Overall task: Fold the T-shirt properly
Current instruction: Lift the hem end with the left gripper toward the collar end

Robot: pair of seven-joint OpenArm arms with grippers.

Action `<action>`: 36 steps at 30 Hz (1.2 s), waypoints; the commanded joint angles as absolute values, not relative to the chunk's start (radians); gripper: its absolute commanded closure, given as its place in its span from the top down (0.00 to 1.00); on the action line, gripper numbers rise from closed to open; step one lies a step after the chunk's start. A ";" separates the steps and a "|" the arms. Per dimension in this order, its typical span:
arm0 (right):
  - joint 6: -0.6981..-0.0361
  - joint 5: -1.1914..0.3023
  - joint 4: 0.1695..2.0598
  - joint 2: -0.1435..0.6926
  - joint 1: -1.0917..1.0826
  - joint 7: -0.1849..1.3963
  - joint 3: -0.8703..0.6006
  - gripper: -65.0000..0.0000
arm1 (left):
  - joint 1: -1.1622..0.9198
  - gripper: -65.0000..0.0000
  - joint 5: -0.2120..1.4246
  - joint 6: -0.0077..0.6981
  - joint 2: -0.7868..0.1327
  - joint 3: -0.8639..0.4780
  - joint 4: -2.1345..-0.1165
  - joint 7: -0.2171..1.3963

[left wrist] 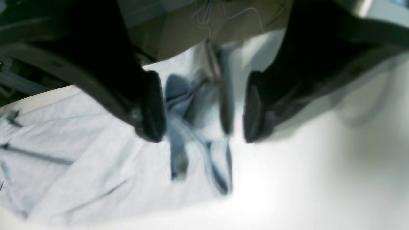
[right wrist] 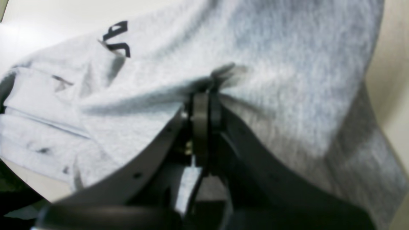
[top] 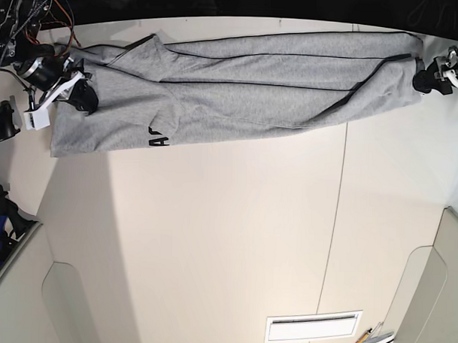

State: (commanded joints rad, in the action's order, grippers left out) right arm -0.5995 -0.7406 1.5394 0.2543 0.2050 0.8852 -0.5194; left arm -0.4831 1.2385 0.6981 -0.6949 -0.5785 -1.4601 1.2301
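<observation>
The heather-grey T-shirt [top: 239, 89] lies stretched in a long band across the far side of the white table [top: 227, 239], with black lettering [top: 159, 137] showing at a fold. My right gripper [top: 82, 97] is at the shirt's left end; in the right wrist view it [right wrist: 204, 102] is shut on a pinch of the grey cloth [right wrist: 271, 64]. My left gripper [top: 424, 79] is at the shirt's right end. In the blurred left wrist view its fingers [left wrist: 153, 108] stand wide apart around a bunched fold of the shirt [left wrist: 195, 111].
The far table edge runs just behind the shirt. A white vent-like plate [top: 311, 326] and a few small tools [top: 370, 342] sit near the front right. Cables and arm hardware [top: 23, 29] crowd the far left corner. A brown floor shows beyond the table.
</observation>
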 joint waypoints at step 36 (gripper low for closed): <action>-0.600 -0.953 1.558 0.252 0.192 1.001 -0.544 0.00 | -0.432 0.00 1.195 0.698 -0.566 -0.577 -1.458 1.185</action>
